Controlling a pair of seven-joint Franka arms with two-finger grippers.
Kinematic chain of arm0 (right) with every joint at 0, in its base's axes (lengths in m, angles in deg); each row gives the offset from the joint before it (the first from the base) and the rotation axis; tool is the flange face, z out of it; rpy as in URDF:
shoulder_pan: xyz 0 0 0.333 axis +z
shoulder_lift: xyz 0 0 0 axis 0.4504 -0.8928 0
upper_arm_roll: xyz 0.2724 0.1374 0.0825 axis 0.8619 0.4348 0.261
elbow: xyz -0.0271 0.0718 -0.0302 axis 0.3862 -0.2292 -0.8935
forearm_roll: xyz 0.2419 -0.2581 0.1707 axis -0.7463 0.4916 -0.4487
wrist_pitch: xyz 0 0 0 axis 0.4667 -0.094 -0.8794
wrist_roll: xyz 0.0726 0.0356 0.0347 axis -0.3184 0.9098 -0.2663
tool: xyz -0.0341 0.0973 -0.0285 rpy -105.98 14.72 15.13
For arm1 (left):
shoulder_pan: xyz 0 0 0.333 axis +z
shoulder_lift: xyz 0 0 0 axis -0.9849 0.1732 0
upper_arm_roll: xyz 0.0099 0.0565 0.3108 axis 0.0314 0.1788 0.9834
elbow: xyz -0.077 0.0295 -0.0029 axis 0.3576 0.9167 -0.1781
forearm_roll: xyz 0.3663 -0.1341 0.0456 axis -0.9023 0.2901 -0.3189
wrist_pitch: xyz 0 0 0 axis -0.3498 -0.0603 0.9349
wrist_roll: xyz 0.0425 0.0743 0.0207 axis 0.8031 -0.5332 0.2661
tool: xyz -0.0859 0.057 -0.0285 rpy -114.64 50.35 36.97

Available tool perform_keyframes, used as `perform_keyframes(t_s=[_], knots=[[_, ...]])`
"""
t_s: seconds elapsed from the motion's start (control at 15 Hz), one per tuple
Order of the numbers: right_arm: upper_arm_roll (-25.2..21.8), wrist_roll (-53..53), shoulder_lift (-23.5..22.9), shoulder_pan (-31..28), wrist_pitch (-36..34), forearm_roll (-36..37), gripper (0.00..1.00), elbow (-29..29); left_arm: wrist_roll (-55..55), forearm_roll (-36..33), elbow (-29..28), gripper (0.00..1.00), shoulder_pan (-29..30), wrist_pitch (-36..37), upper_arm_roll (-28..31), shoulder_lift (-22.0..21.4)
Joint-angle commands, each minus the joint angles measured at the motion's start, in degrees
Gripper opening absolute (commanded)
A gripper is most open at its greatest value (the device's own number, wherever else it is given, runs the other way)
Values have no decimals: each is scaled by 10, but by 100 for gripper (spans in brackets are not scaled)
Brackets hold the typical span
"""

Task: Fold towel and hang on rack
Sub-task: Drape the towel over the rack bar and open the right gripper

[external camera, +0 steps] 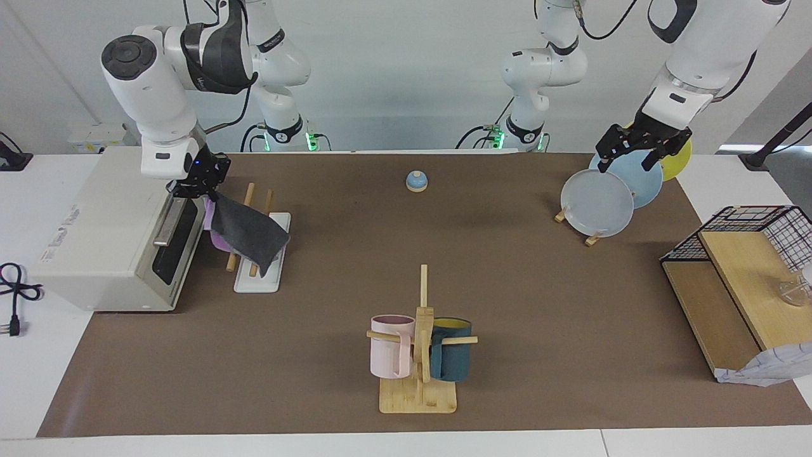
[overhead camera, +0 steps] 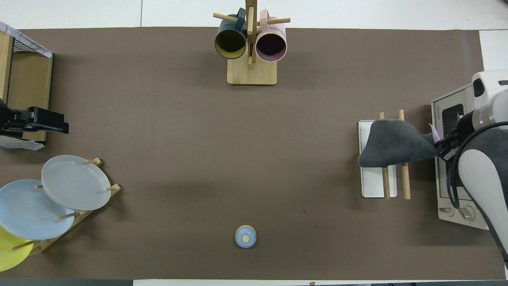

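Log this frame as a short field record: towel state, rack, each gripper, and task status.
towel: folded, dark grey face out, purple showing at the gripped edge, draped across the rack's rods
rack: white base with two wooden rods, beside the toaster oven, at the right arm's end of the table
right gripper: shut on the towel's edge, over the gap between oven and rack
left gripper: waits, open, near the plate stand
status: towel over the rods but not yet released
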Motion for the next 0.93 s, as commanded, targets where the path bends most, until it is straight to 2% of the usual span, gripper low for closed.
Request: perform_keyframes(t_s=[0.0, 0.13, 0.2, 0.33, 0.4, 0.47, 0.67, 0.87], knots=[[3, -28, 36, -31, 44, 8, 0, -66, -6, -10, 7, 100, -6, 5, 8, 4], [4, -37, 47, -42, 65, 8, 0, -92, -5, -10, 7, 100, -5, 5, 8, 4], [3, -37, 47, -42, 65, 8, 7, -92, -5, -10, 7, 100, -5, 4, 8, 4], [4, -32, 47, -37, 64, 8, 49, -91, -4, -10, 7, 100, -3, 7, 8, 3], [4, -33, 47, -36, 62, 8, 86, -91, -4, -11, 4, 100, -3, 12, 8, 2], [4, -35, 47, -36, 60, 8, 100, -89, -4, -10, -1, 100, -4, 12, 7, 0], [5, -28, 47, -33, 60, 6, 100, -79, -4, -11, -1, 100, -4, 11, 7, -1], [5, 10, 44, -34, 53, -1, 100, -34, -4, -11, -1, 100, -4, 11, 7, -1]])
